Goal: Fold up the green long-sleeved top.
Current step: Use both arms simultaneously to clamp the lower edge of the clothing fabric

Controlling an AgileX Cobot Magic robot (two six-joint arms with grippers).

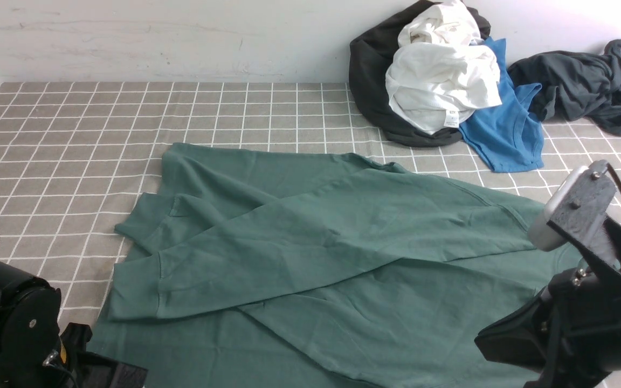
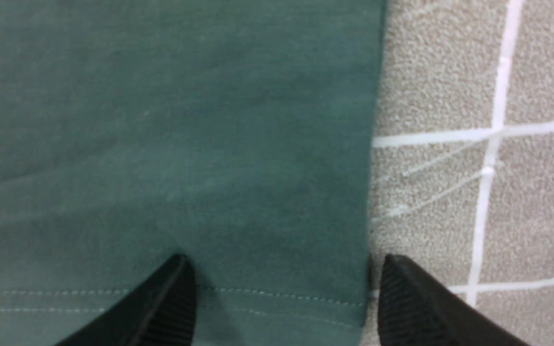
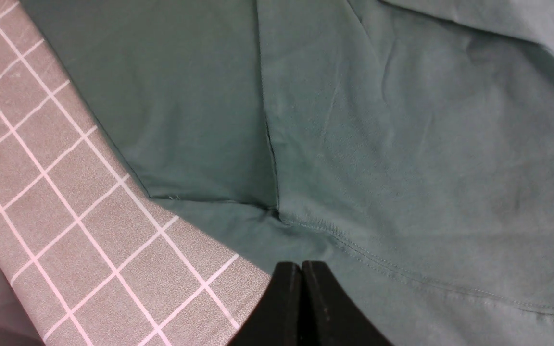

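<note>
Although both sleeves (image 1: pixel 267 253) are already laid across its body, the green top (image 1: pixel 343 258) is only partly folded, I think; it lies flat on the checked cloth (image 1: pixel 73 134), and the pile of other clothes (image 1: pixel 440 81) is close to it on its far side. At the near left corner of the top, the left gripper (image 2: pixel 284 262) stands wide open and holds nothing, with one finger over the stitched hem (image 2: pixel 258 293) and the other just beside the edge. At the near right side of the top, the right gripper (image 3: pixel 301 269) is pressed fully closed, and I see no fabric between its fingers. To me the jersey looks soft, light and limp, so it would probably sag and wrinkle when lifted. The hem corners seem the best place to pinch, taking both layers together, because the doubled seam is firmer there.
</note>
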